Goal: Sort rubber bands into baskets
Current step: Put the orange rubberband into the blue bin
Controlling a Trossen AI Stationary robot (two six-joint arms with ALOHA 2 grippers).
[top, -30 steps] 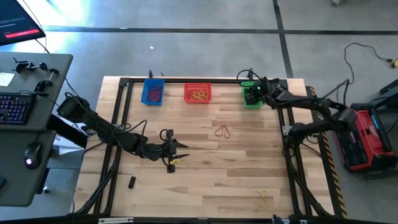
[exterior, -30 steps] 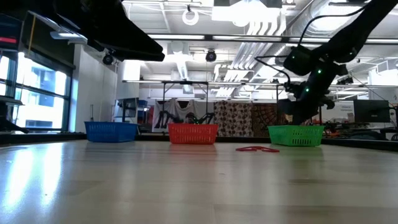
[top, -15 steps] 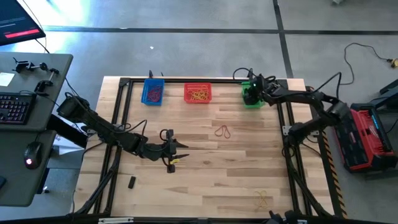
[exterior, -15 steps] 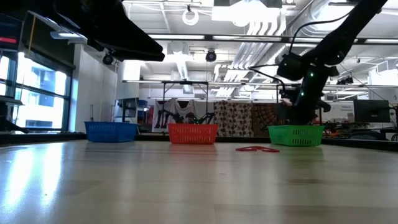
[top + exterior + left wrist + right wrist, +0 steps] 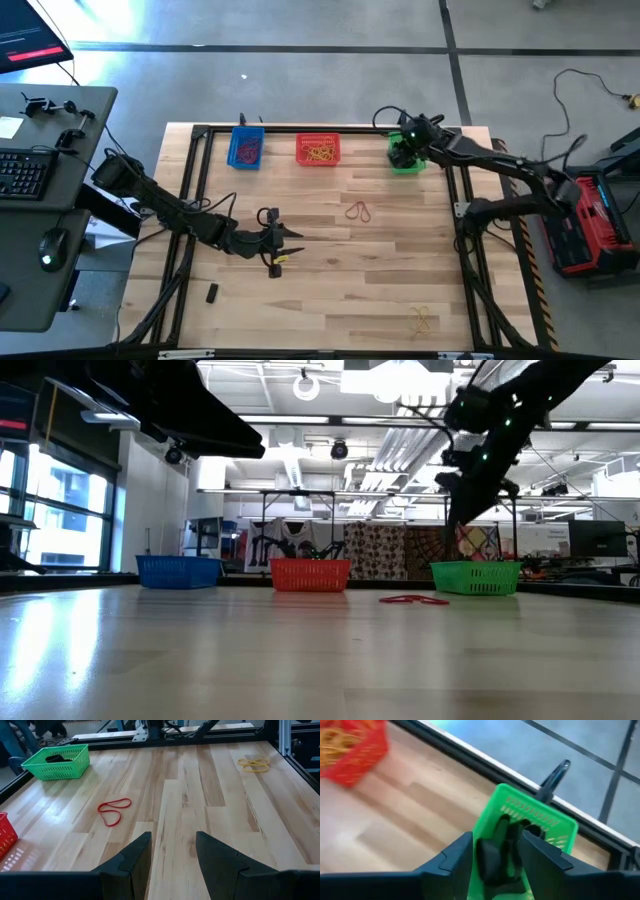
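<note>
- Below our right gripper (image 5: 495, 857), jaws parted and empty, the green plastic mesh basket (image 5: 547, 820) holds thick dark rubber bands (image 5: 490, 855).
- Ahead of our left gripper (image 5: 172, 852), jaws apart, red loops (image 5: 114, 811) and yellow loops (image 5: 254, 764) remain unsorted.

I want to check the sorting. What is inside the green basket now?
Short thick dark rubber bands lie in the green basket. The right gripper above hides part of its floor.

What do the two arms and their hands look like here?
Both arms are dark, jointed and slim, with black cables running along them. The right arm carries a small green light near its wrist. Each hand, left hand and right hand, has two matte black, wedge-shaped fingers.
</note>
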